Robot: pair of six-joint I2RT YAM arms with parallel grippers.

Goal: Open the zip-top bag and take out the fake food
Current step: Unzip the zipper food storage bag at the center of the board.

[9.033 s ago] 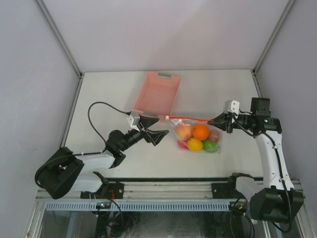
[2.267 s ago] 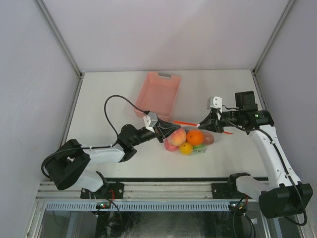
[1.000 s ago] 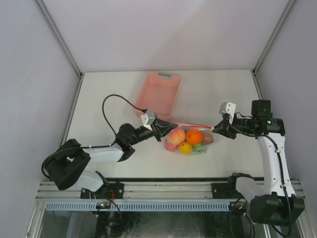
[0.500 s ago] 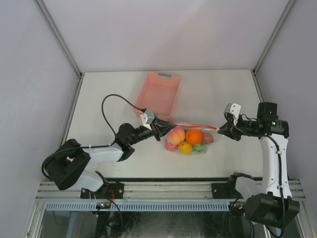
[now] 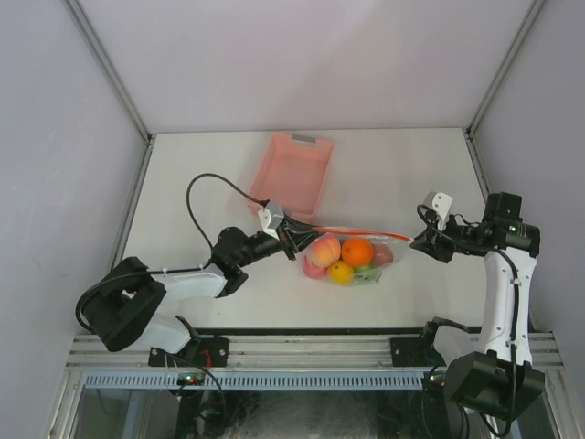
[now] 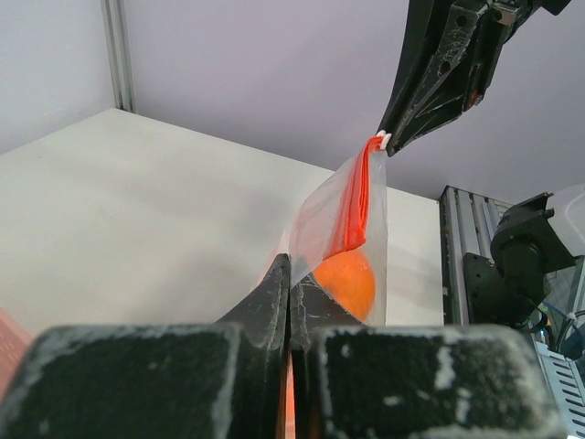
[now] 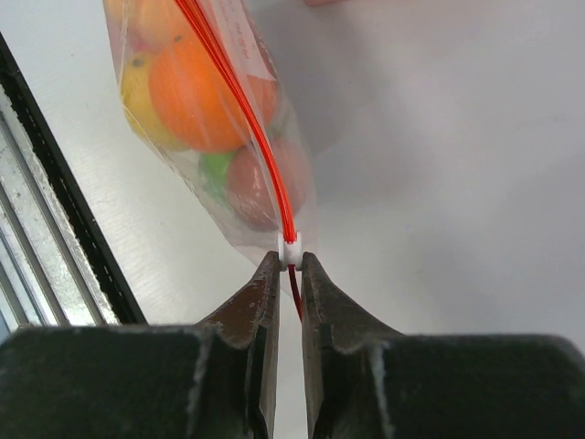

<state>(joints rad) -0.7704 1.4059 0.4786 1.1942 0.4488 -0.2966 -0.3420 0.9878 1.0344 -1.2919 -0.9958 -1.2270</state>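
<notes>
- On the worktop (image 5: 201, 174), centre front: everything in play sits here, between the two arms.
- Pink basket (image 5: 294, 169): just behind the bag, nothing in it.
- Bag (image 6: 324, 219): clear plastic, strung out sideways between the two arms, with the loaded belly sagging toward the worktop.
- Left fingers (image 6: 290, 265): pressed together on the bag's left edge, acting as the anchor.
- Right fingers (image 7: 290, 261): nearly together, pinching the slider at the bag's right end.
- Fake food (image 5: 343, 259): orange, yellow, peach, green and reddish pieces, all bunched inside the bag. None is out on the worktop or in the basket.
- Red zip strip (image 7: 239, 119): runs taut along the top edge.
- White slider (image 7: 290, 247): at the far right end of the strip.
- Status: zip travel looks about done, but can't confirm the mouth is parted. Spreading the opening and getting every piece out is still to do.
</notes>
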